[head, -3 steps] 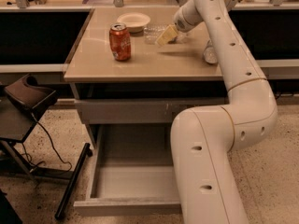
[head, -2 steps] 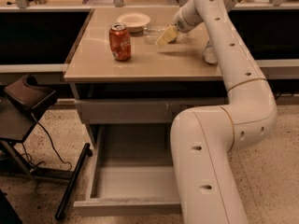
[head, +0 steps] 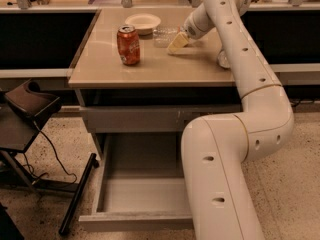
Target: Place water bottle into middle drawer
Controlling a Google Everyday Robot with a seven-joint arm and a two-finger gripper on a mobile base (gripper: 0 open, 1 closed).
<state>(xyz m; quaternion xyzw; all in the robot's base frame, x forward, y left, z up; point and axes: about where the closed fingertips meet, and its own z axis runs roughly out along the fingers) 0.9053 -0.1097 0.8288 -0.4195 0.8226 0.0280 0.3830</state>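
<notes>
Lying on its side near the back of the table [head: 165, 69], the bottle [head: 163, 36] is clear and hard to make out. Its long side seems to run from 9 o'clock to 3 o'clock, but I cannot tell which end has the cap. The gripper [head: 177, 43] is low over the table, right at the bottle's 3 o'clock end. I cannot tell how far open the gripper is, or if it has hold of anything. The bowl [head: 143, 22] sits just beside the bottle at 11 o'clock. The can [head: 128, 45] stands up straight at the bottle's 8 o'clock, a little way off. A white thing [head: 223, 59] peeks out from behind the arm [head: 260, 104] at the bottle's 4 o'clock.

The table top is smooth and tan. Under it is a grey scratched front [head: 140, 118], shut. Below that the drawer [head: 140, 196] stands open toward 6 o'clock, with a flat grey bottom. The big white arm covers the drawer's 3 o'clock side. The floor [head: 295, 184] is speckled. A dark chair [head: 29, 101] stands at 9 o'clock of the table, and its leg is close to the drawer's left wall.

The table has bare room from its middle to its 6 o'clock edge. The bottle is well back from that edge.
</notes>
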